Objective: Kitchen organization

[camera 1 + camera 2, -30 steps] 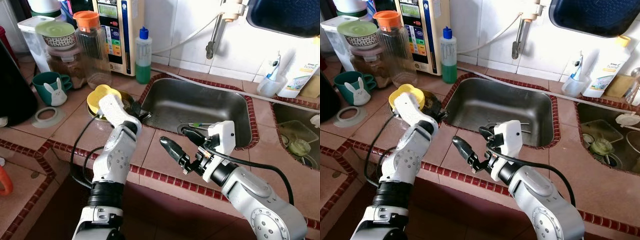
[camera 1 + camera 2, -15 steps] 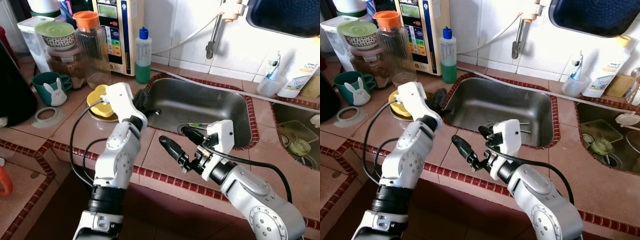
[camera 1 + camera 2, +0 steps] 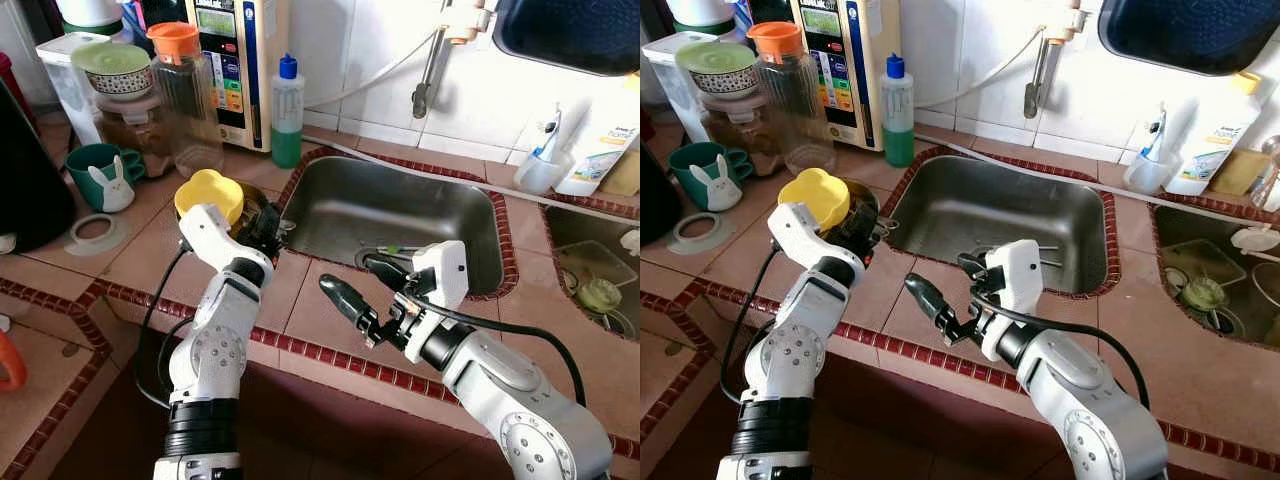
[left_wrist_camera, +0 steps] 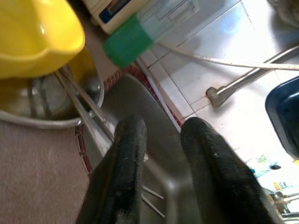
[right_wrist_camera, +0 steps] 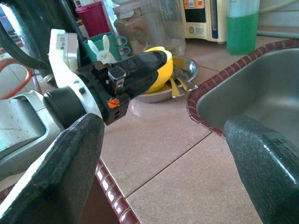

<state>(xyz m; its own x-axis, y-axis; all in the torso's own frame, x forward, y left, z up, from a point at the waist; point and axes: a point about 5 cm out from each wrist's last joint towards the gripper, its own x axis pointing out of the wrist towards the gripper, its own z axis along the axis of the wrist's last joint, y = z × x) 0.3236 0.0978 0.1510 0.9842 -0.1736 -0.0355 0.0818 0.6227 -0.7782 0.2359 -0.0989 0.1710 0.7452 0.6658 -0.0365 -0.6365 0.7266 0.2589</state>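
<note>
Left eye view: my left gripper (image 3: 268,228) hovers at the near-left corner of the sink (image 3: 330,190), just beside the yellow bowl (image 3: 209,192) resting in a steel dish (image 3: 248,205) on the tiled counter (image 3: 130,250). My right gripper (image 3: 362,290) hangs over the counter in front of the sink, fingers spread wide and grasping nothing.

Right eye view: behind the bowl stand a clear jar with an orange lid (image 3: 790,90), a green soap bottle (image 3: 897,100) and a teal rabbit mug (image 3: 702,172).

Left wrist view: my two black fingers (image 4: 126,172) sit with a narrow gap between them, nothing held. Past them lie the yellow bowl, thin metal utensils (image 4: 79,98) in the steel dish, and the sink basin.

Right wrist view: my fingers (image 5: 56,182) stand far apart, empty; between them I see my left gripper against the yellow bowl.
</note>
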